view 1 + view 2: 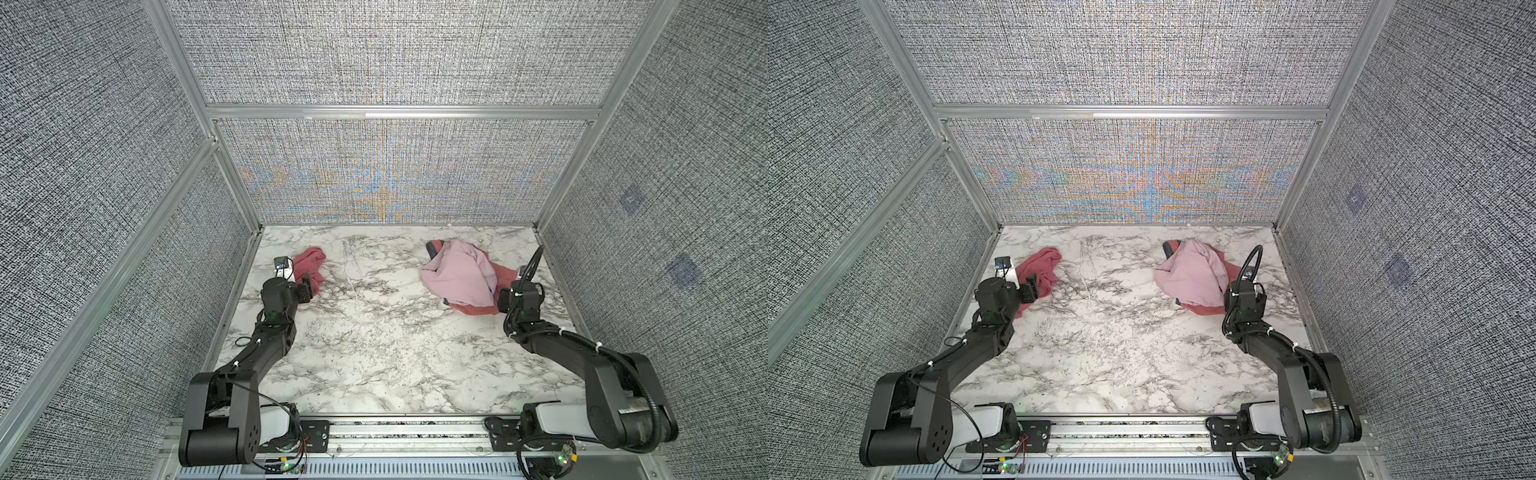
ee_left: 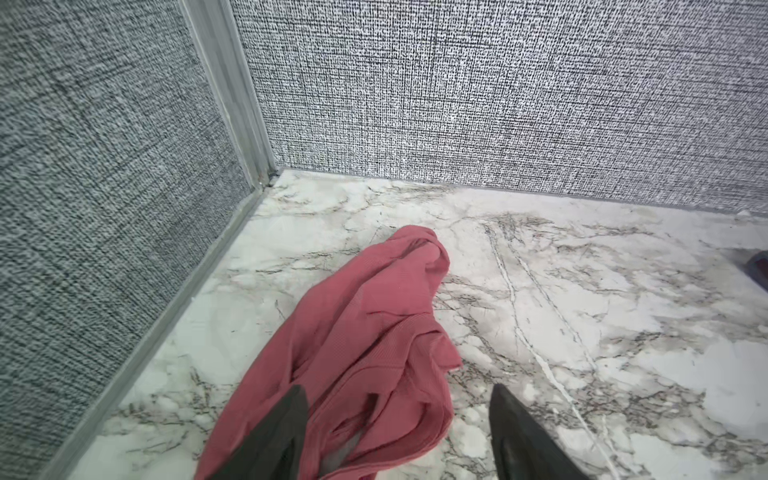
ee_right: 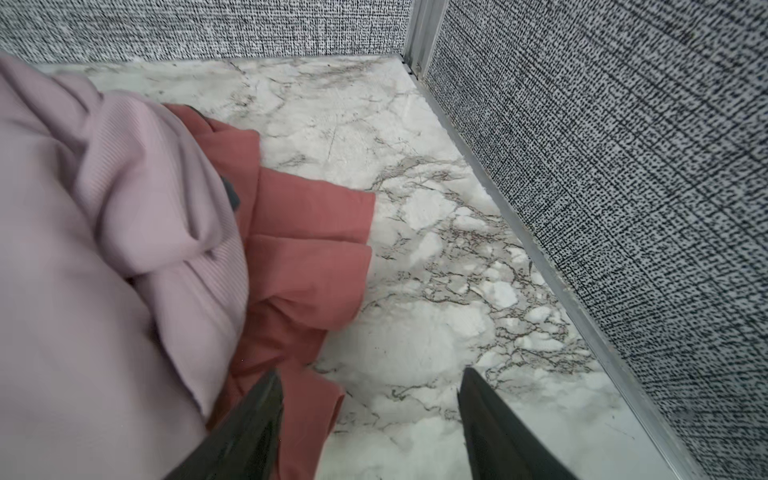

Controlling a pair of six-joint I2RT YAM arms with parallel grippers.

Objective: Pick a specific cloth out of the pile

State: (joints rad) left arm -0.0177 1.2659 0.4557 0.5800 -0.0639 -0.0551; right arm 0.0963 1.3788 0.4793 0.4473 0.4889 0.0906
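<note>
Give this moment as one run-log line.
left gripper: open, at rose-red cloth | right gripper: open, at pile edge | cloth lies apart from pile

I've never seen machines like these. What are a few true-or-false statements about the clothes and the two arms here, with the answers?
1. The rose-red cloth lies on its own, apart from the pile. True.
2. The pale pink cloth lies underneath the salmon cloth. False: the pink one lies on top of the salmon one.
3. The left arm's jaws are shut tight on the rose-red cloth. False: they stand open over it.
4. The right arm's jaws stand open at the edge of the pile. True.
</note>
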